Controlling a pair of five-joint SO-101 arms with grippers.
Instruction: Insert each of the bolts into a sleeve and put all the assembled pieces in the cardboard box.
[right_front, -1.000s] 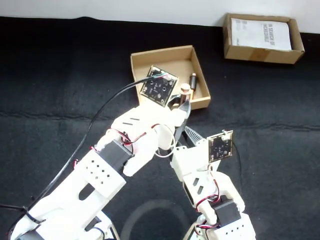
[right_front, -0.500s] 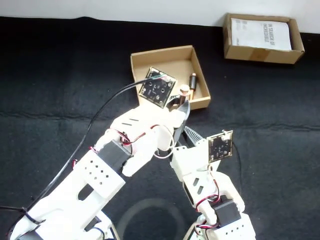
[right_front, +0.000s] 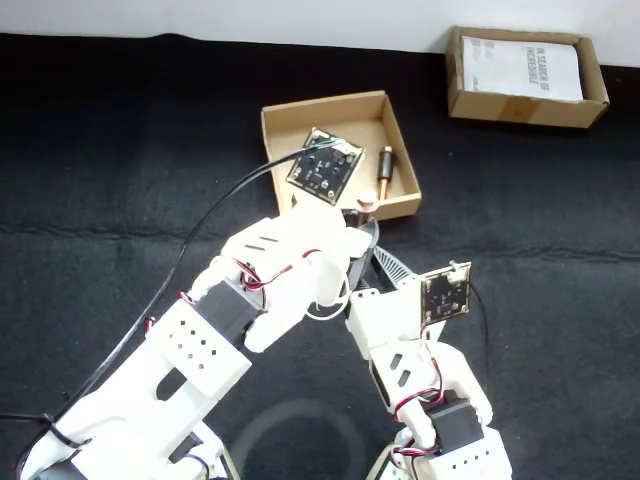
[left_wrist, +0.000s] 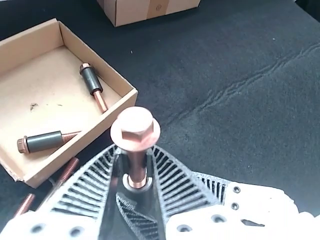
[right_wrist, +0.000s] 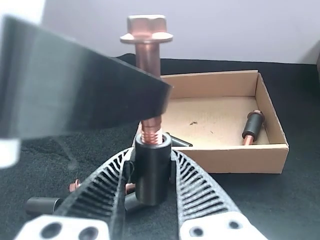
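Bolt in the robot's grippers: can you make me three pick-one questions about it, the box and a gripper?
1. Where is the copper bolt's tip?
A. in the top of the black sleeve
B. inside a cup
C. under a book
2. How many assembled pieces lie in the cardboard box?
A. none
B. two
C. five
3. The right gripper is:
A. wide open
B. shut on the black sleeve
C. shut on a spoon

1 A: the threaded tip enters the sleeve's mouth.
2 B: one and another lie on its floor.
3 B: its fingers press both sides.
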